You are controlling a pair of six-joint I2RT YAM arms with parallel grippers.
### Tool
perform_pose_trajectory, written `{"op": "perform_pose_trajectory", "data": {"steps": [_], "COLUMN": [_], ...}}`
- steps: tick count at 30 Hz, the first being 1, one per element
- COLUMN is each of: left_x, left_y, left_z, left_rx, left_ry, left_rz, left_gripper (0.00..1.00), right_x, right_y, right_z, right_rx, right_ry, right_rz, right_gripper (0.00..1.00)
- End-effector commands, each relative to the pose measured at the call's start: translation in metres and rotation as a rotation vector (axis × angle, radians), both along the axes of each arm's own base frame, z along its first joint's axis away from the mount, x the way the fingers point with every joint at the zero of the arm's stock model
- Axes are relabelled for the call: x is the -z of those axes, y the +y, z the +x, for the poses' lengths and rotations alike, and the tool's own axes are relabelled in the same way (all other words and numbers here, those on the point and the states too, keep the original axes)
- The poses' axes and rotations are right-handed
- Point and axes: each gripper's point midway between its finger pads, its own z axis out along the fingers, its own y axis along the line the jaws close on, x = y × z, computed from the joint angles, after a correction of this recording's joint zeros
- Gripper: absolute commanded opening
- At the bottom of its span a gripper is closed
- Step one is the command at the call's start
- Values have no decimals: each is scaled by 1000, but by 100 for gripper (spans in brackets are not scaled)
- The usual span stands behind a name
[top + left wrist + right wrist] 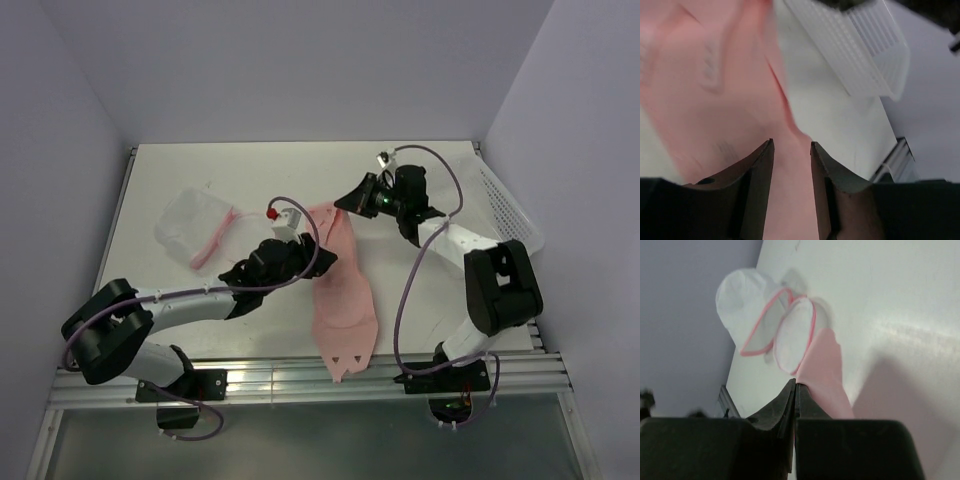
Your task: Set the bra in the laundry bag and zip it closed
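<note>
Status: task judged to be at an early stage. The bra [340,290] is seen outside the laundry bag [188,222], stretched lengthwise down the middle of the table [200,170]. Nothing pink is seen inside the mesh. The bag is lying on its side to the left of the bra, apart from it. Its pink zip rim is unzipped and the round flap is folded out. Loading and zipping are both left to do.

Grips: the right gripper [795,385] is closed tight on the far corner of the bra. The left gripper [791,145] is set over the upper part of the bra. Its jaws stand part-way apart with pink fabric filling the gap, and a firm pinch is not shown.

Edges and room: the near tail of the bra is laid over the table's near edge and onto the rails, so a snag there is judged possible when it is drawn away. The bag sits close to the left edge and wall, leaving little room beyond it. Bare tabletop is seen behind both items. The white perforated basket [510,205] occupies the right edge, well apart from the bag.
</note>
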Motion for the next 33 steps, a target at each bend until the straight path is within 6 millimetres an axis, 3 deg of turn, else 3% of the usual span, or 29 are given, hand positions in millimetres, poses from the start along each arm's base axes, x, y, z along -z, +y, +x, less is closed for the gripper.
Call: {"op": "perform_pose_trajectory", "data": {"steps": [1, 3, 6, 9, 10, 13, 14, 17, 24, 33], "left_x": [5, 11, 13, 21, 12, 22, 29, 49, 84, 91], "left_y": [-10, -7, -17, -22, -26, -32, -31, -27, -28, -27], "left_z": [-30, -28, -17, -1, 10, 32, 37, 52, 62, 79], "left_rx": [67, 39, 38, 6, -13, -35, -51, -83, -114, -211], "left_ry": [35, 47, 31, 14, -11, -9, 3, 22, 58, 54], "left_rz": [-31, -30, -4, 44, 34, 61, 76, 91, 141, 134], "left_gripper": [41, 38, 36, 29, 27, 10, 0, 0, 0, 0], "right_x": [-25, -45, -49, -51, -49, -38, -36, -28, -50, -56], "right_y": [1, 6, 13, 16, 16, 14, 12, 9, 2, -7], "right_z": [38, 54, 75, 80, 79, 70, 67, 48, 23, -24], "right_rx": [24, 30, 25, 12, 9, -1, -1, -12, -18, -12], "right_ry": [-79, -117, -106, -103, -99, -88, -88, -80, -134, -151], "right_rz": [18, 43, 65, 69, 65, 48, 42, 48, 65, 111], "right_gripper": [0, 0, 0, 0, 0, 0, 0, 0, 0, 0]}}
